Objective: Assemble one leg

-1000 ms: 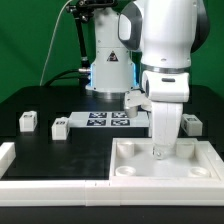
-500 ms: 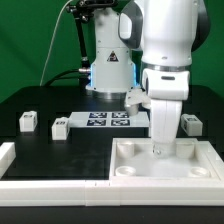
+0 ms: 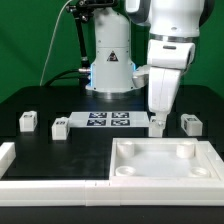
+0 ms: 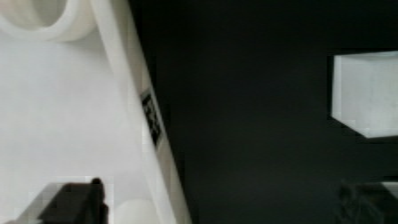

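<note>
progress looks slim from where i stand: the big white panel (image 3: 165,160) lies flat at the front of the black surface (image 3: 60,155) with its round sockets showing no leg screwed in, so the joining is, i judge, all yet to do. three legs are in sight, one (image 3: 28,121) toward the exterior view's left, one (image 3: 60,127) just beside the marker board (image 3: 108,120), and one (image 3: 189,124) toward the exterior view's right, all loose and apart from the panel. the claw (image 3: 157,128) hangs empty over the board's end, jaws spread wide, holding nothing. the exterior view gives the whole layout; the wrist view instead shows the panel's edge (image 4: 125,120) close up, a socket rim, and a pale block (image 4: 365,95) on the dark surface above the right dark fingertip, which i cannot name for certain.
</note>
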You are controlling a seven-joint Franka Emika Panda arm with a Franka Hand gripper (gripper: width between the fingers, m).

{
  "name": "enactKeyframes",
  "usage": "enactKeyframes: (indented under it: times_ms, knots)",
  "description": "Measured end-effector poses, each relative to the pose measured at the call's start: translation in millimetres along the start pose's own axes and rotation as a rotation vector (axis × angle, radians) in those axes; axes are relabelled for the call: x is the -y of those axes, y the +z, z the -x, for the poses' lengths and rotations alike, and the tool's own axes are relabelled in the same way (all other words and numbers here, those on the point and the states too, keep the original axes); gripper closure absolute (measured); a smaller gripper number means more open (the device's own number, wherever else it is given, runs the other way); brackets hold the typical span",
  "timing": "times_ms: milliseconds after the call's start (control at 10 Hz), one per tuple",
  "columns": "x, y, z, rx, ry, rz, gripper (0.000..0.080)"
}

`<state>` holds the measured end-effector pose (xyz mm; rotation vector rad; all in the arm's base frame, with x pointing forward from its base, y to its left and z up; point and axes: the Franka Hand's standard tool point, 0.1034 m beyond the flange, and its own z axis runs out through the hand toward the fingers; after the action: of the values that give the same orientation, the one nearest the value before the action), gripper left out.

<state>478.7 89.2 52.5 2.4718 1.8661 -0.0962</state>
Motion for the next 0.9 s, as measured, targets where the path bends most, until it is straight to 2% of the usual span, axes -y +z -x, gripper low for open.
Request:
enactKeyframes:
  times_ms: [100,500,600,900]
  knots:
    - [0.2,1.5,1.0,0.001,0.010,-0.003,0.0150]
    - [3.3,2.5,-1.6,-0.002,0.352,-0.004,0.0150]
    - [13.0,5.9,-5.6,-0.008,0.460,-0.003,0.0150]
    - [40.4,10.8,-26.5,-0.004,0.851,-0.027,0.0150]
